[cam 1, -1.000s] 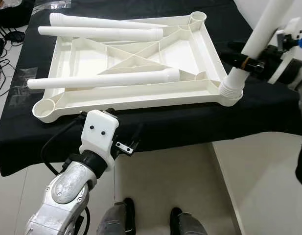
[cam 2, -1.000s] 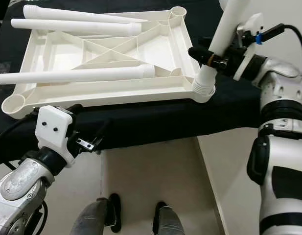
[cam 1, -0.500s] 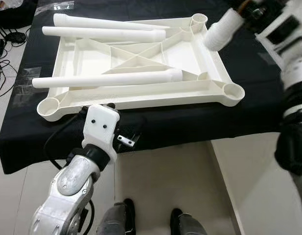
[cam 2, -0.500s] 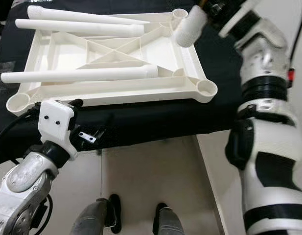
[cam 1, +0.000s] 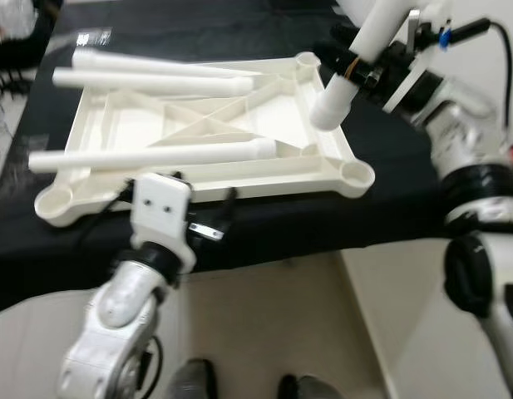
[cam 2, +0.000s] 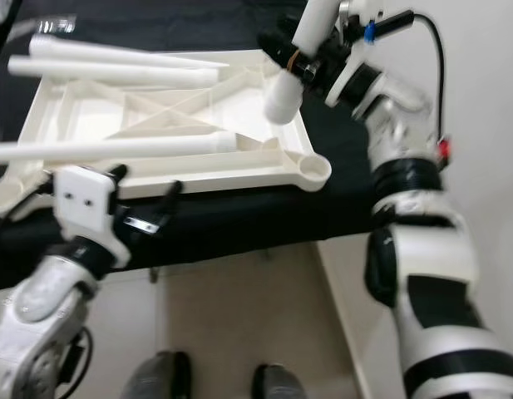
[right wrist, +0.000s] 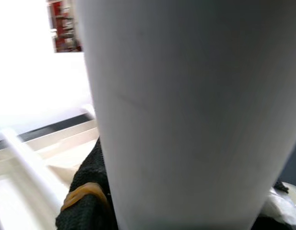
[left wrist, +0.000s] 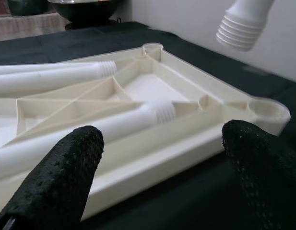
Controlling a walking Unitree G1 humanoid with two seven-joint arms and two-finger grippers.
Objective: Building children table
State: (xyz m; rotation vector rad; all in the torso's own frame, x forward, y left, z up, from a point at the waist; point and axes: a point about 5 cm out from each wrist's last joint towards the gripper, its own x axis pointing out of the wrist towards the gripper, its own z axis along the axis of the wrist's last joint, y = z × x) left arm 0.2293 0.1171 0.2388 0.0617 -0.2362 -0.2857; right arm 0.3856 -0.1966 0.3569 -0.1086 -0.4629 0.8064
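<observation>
the white plastic table leg with a ribbed threaded end (cam 1: 356, 62) hangs tilted above the upturned cream plastic tabletop frame (cam 1: 323, 166) (three more white legs (cam 1: 148, 156) lie across it), pinched in the right gripper (cam 1: 362, 73). the frame rests on a black-clothed table (cam 1: 389, 208). the left gripper (left wrist: 162, 158), jaws spread, sits just beside the frame's near edge.
</observation>
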